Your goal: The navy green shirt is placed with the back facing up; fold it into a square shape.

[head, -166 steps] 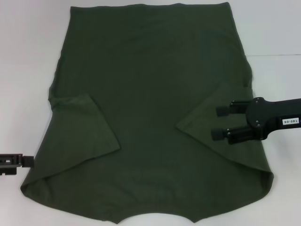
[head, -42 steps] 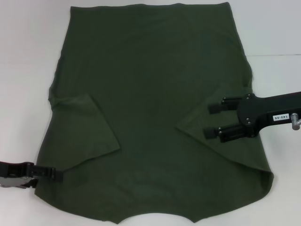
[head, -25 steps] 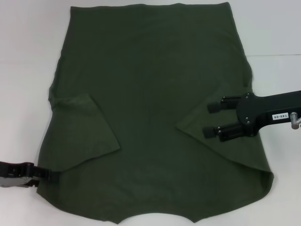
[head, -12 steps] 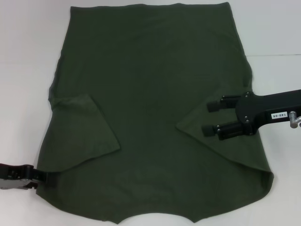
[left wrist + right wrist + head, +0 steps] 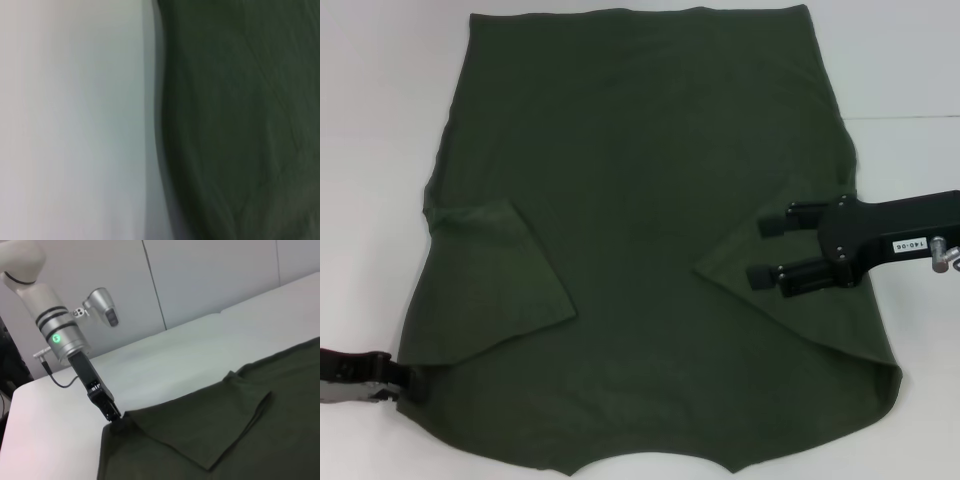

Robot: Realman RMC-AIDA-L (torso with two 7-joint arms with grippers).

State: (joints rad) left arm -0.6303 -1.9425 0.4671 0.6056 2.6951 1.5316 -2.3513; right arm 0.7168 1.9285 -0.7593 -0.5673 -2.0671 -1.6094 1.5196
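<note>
Shirt (image 5: 650, 230) lies flat on the white table (image 5: 380, 150), both sleeves folded inward to square its outline. Left gripper (image 5: 405, 382) meets its near-left corner, jaws' state unclear; right gripper (image 5: 767, 252) hovers over the right sleeve, jaws spread.

- The head view looks from above, forward and down, on the whole shirt (image 5: 640, 250) on the white table (image 5: 380, 120).
- The left wrist view is very near the table and shows only the shirt's edge (image 5: 165, 130).
- The right wrist view looks low across the table toward the left gripper (image 5: 114, 416) at the shirt's corner, which the head view also shows.
</note>
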